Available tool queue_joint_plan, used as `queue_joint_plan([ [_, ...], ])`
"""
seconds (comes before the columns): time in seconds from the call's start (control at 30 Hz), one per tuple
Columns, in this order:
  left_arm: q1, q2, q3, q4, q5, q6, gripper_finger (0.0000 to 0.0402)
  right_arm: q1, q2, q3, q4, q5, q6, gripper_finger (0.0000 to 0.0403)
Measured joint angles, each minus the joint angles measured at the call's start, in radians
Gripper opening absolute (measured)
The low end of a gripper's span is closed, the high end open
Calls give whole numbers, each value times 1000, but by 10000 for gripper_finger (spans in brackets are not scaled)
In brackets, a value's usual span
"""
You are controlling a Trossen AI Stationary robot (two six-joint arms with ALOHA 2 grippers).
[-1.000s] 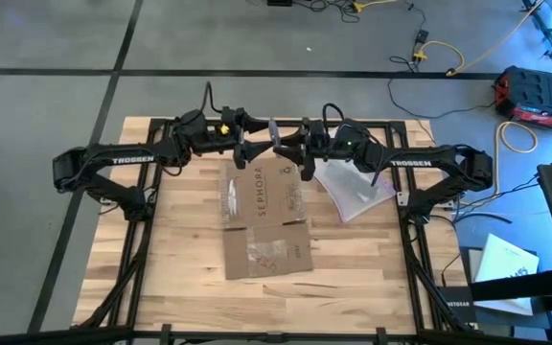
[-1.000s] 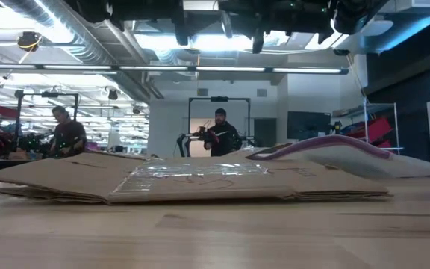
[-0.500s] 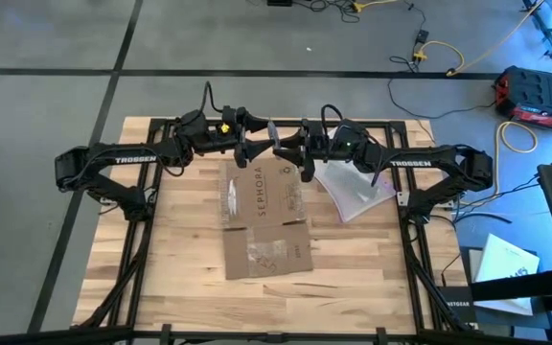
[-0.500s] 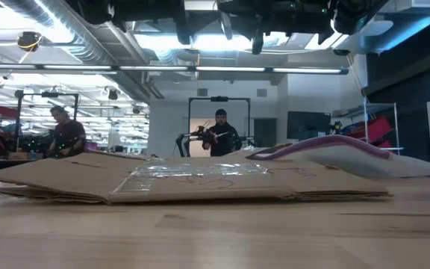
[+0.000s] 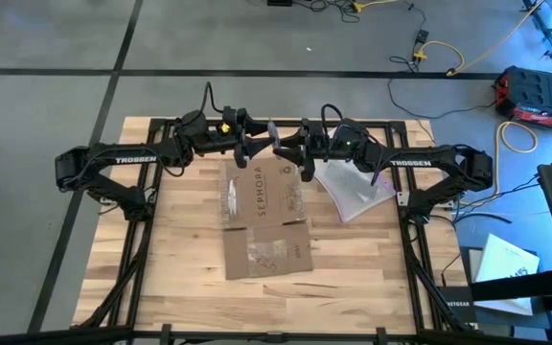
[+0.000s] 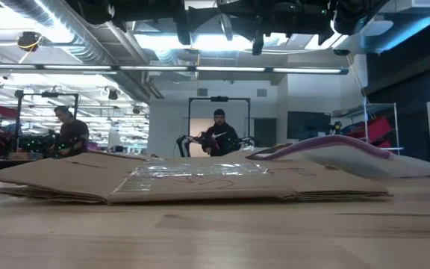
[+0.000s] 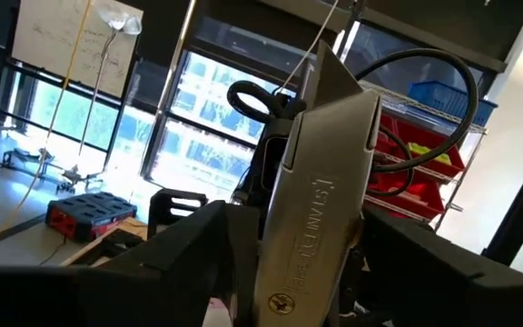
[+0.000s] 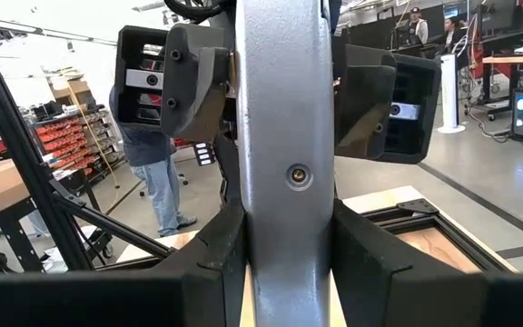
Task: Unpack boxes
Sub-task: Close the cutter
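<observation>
A flattened brown cardboard box (image 5: 262, 216) with black SEPHORA lettering lies flat on the table's middle, also in the low view (image 6: 192, 179). High above its far end, my two grippers meet tip to tip around a grey utility knife (image 5: 274, 135). My left gripper (image 5: 257, 144) comes from the left and is part open around the knife (image 7: 320, 182). My right gripper (image 5: 291, 146) comes from the right and is shut on the same knife (image 8: 284, 136). My left gripper's two fingers stand apart beside the knife's narrow long edges (image 7: 275, 227), not yet pinching, the lettered flat face showing between them. The fingers come about level from the table's left, across the knife. The knife is lifted clear above the table. My right gripper pinches the knife's body by its narrow edges (image 8: 252, 236), just below the screw (image 8: 296, 174), between its two fingers. It comes level from the table's right, across the knife. The knife's far end reaches between my left gripper's fingers (image 8: 193, 82).
A clear plastic bag (image 5: 353, 187) with a purple zip edge lies right of the box, under my right arm, seen also in the low view (image 6: 334, 153). Bare wood lies at the table's near and left parts. People stand far off in the room behind.
My left gripper has partly narrowed its fingers around the knife that my right gripper holds. Both arms have kept their places, and the knife has not shifted.
</observation>
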Motion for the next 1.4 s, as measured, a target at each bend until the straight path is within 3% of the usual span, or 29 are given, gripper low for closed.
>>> queue_joint_plan([
  [0.5, 0, 0, 0, 0, 21, -2, 228, 0, 0, 0, 0, -14, -6, 105],
  [0.7, 0, 0, 0, 3, 26, 16, 107, -1, 1, -1, 0, -13, -1, 105],
  [1.3, -1, 0, 0, 24, 63, 29, 106, -1, 1, -1, 6, -49, -11, 105],
  [1.4, -2, 0, 0, 25, 72, 15, 80, 0, 0, -1, 6, -60, -17, 105],
])
